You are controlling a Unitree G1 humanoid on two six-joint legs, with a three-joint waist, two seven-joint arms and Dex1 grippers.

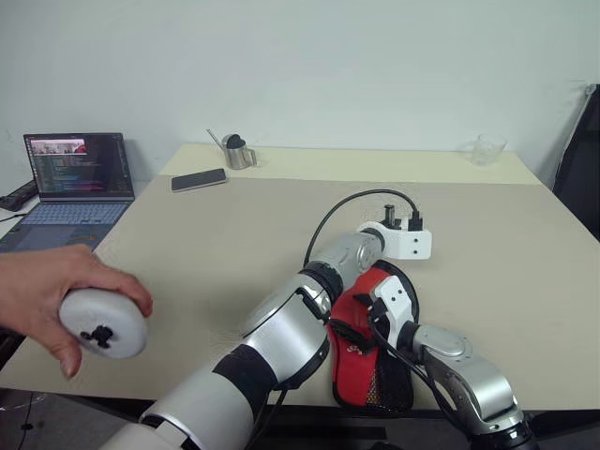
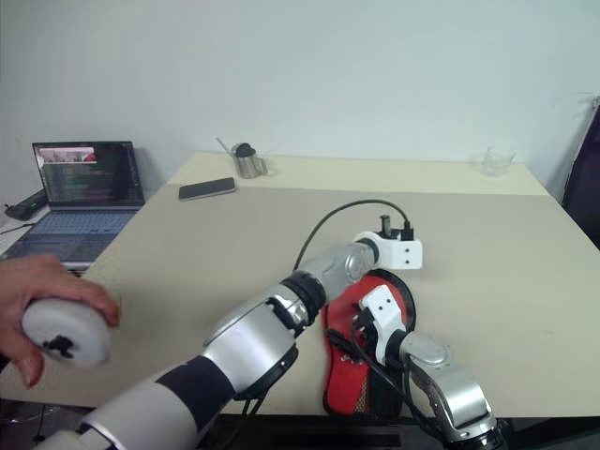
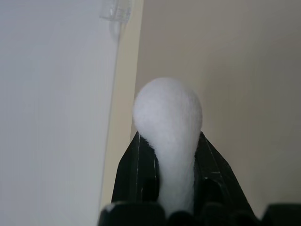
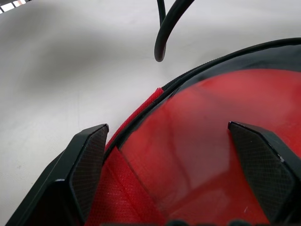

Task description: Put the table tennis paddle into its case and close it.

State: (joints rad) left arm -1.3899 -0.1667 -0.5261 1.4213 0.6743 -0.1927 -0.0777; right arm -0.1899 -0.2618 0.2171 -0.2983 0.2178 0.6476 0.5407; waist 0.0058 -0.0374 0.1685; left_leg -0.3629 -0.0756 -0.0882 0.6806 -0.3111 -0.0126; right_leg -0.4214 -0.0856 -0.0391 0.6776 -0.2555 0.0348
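The case (image 1: 358,364) lies on the table near the front edge, red face up, with its black mesh pocket (image 1: 386,392) toward me and a black zip rim (image 4: 221,59) around the head. My right gripper (image 4: 176,160) is open, one finger (image 4: 89,165) at the rim and the other over the red face. My left arm reaches across above the case's far end. There my left gripper (image 3: 169,136) is shut on a white rounded thing (image 3: 168,110), and I cannot tell what it is. The table tennis paddle is in the case, its red face showing through the clear window.
At the front left a person's hand (image 1: 42,291) holds a white round device (image 1: 101,325). At the back are a laptop (image 1: 80,178), a phone (image 1: 199,179), a metal jug (image 1: 236,152) and a glass cup (image 1: 487,148). A black cable (image 1: 342,211) loops from my left wrist.
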